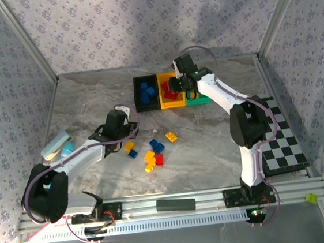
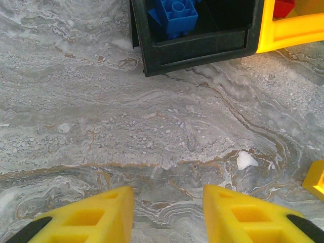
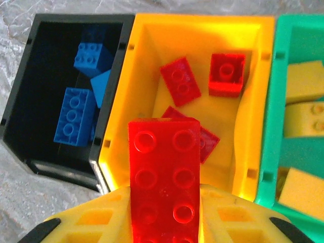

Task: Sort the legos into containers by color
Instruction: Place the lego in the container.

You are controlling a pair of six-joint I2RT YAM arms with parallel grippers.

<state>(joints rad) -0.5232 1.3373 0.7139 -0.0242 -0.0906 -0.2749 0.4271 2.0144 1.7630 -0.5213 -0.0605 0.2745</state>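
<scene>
3 open bins stand touching in a row near the bench's far edge: a black bin, a yellow-orange bin and a green bin. Blue bricks lie in the black one, 3 red bricks in the yellow-orange one and yellow bricks in the green one. A long red brick, studs showing in 2 rows, is pinched in the right hand above the yellow-orange bin. About 7 loose bricks, mostly yellow, lie mid-bench.

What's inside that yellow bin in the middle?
Three red bricks lie inside the yellow bin. Its near floor is hidden behind the long red brick held in the right fingers.
</scene>
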